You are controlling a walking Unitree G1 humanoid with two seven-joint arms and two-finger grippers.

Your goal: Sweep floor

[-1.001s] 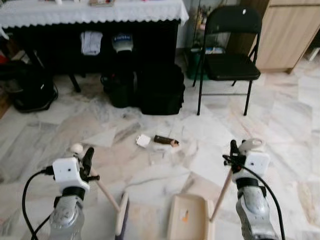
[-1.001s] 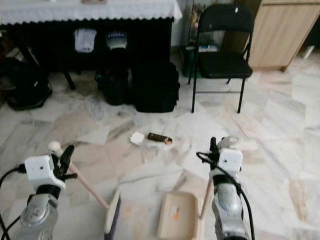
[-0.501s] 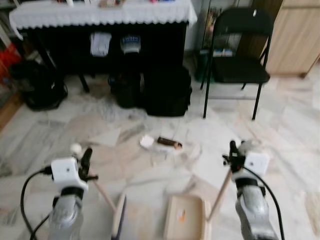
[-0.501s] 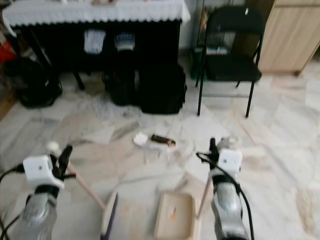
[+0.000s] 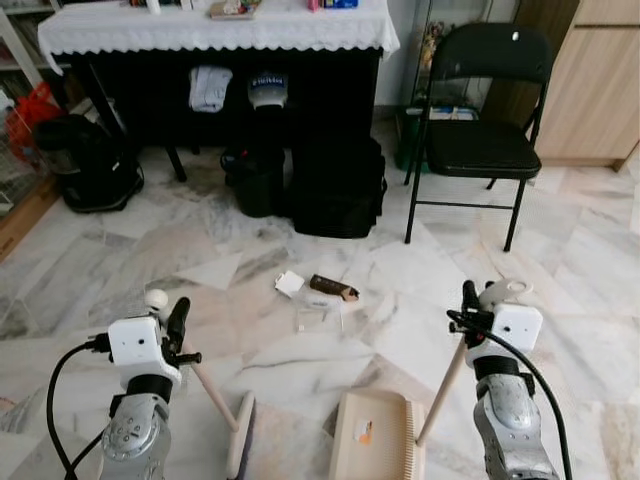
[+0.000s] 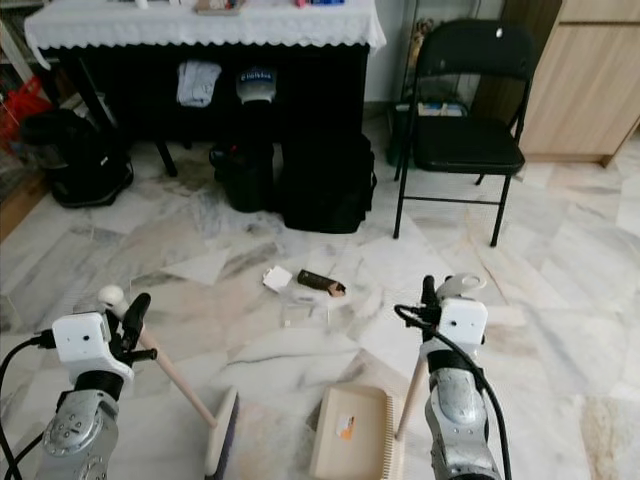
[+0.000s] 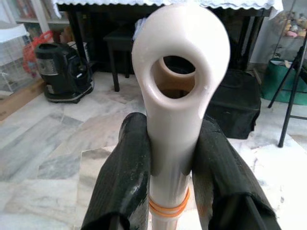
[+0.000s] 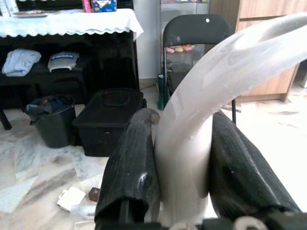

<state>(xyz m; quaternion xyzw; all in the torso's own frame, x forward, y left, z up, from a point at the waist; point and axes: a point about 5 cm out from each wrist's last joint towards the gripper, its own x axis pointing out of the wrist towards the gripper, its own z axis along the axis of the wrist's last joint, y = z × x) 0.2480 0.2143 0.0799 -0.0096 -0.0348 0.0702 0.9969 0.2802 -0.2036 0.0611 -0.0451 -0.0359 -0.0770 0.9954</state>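
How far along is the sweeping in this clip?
Early stage. Done: both tools are gripped, the left gripper shut on the broom, the right gripper shut on the dustpan. In hand: both sit low on the floor, short of the litter. Left: the white scrap, brown wrapper and clear packet lie unswept ahead.

Home room, marble floor (image 5: 560, 290), lace-clothed table (image 5: 220, 25), folding chair (image 5: 480, 130)
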